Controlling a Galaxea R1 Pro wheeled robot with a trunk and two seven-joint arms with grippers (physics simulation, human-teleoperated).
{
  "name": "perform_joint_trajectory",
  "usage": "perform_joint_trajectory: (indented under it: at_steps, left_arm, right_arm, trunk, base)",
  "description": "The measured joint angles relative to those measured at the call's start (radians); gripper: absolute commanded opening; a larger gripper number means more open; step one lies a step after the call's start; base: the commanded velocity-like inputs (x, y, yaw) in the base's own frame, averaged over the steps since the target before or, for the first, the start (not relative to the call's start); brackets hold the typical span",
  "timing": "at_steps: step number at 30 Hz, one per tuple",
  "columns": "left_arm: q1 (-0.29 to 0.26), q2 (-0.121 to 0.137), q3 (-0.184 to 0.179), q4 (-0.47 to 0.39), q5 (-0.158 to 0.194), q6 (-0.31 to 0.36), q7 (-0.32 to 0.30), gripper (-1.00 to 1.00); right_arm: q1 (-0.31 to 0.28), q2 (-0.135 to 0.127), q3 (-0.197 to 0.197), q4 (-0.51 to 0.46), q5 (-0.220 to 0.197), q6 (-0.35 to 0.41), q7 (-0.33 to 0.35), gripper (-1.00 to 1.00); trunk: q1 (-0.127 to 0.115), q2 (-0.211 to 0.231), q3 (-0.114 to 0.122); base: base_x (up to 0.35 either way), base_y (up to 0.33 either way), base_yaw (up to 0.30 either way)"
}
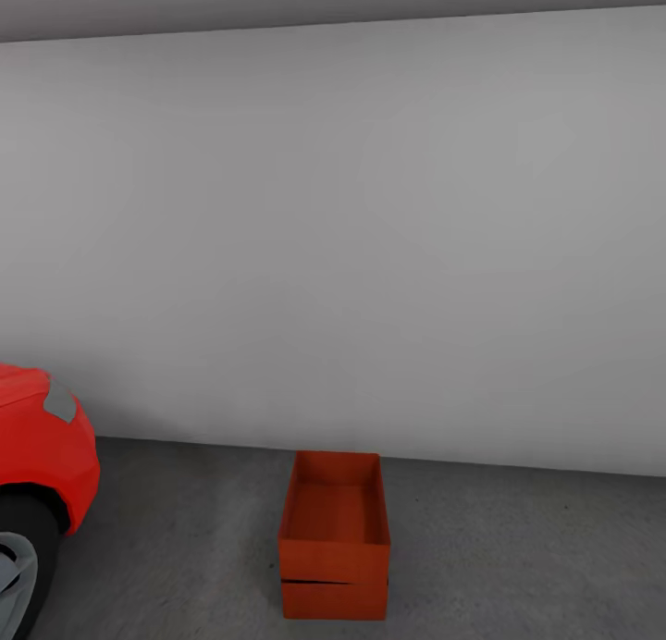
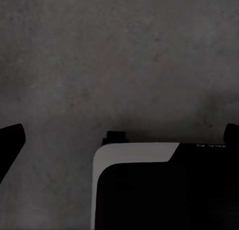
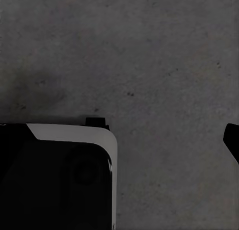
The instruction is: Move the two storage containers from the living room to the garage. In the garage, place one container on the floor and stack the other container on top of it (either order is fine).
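Two orange-red storage containers stand stacked in the garage, in the lower middle of the head view. The upper container (image 1: 335, 527) sits on the lower container (image 1: 333, 603), with a thin dark gap between them on the left. The lower one rests on the dark grey concrete floor (image 1: 185, 538), close to the pale wall. My left gripper (image 2: 121, 135) hangs open over bare concrete, holding nothing, its dark fingertips (image 2: 10, 140) at the picture's sides. My right gripper (image 3: 119, 135) is also open and empty, with one fingertip (image 3: 233, 139) showing.
A red car (image 1: 42, 455) with a black tyre stands at the left, well apart from the stack. The plain pale grey wall (image 1: 333, 252) runs right behind the containers. My own black and white base (image 2: 164, 190) (image 3: 55, 180) lies under both wrists.
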Motion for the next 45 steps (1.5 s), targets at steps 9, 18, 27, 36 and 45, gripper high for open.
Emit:
perform_joint_trajectory:
  at_steps: [9,18,27,36,45]
  left_arm:
    - [0.007,0.031,0.000,0.000,0.001,-0.016,0.000,1.00]
    - [0.014,0.054,-0.001,0.000,-0.002,-0.020,0.000,1.00]
    - [0.014,0.049,-0.004,-0.003,-0.016,-0.021,0.000,1.00]
    - [0.014,0.047,-0.004,-0.006,-0.014,-0.020,0.000,1.00]
    - [0.014,0.048,-0.002,-0.006,-0.012,-0.020,0.000,1.00]
  right_arm:
    - [0.000,0.000,0.001,0.000,0.001,0.000,0.000,1.00]
    - [0.000,-0.003,0.005,-0.001,0.003,-0.002,-0.001,1.00]
    - [0.000,-0.003,0.010,-0.001,0.005,0.004,0.000,1.00]
    - [0.000,-0.003,0.007,-0.001,0.002,0.004,-0.004,1.00]
    - [0.000,-0.002,0.009,-0.002,0.002,0.010,-0.006,1.00]
  trunk:
    - [0.000,0.000,0.000]
    - [0.000,0.000,0.000]
    - [0.000,0.000,0.000]
    - [0.000,0.000,0.000]
    - [0.000,0.000,0.000]
  base:
    - [0.000,0.000,0.000]
    - [0.000,0.000,0.000]
    - [0.000,0.000,0.000]
    - [0.000,0.000,0.000]
    - [0.000,0.000,0.000]
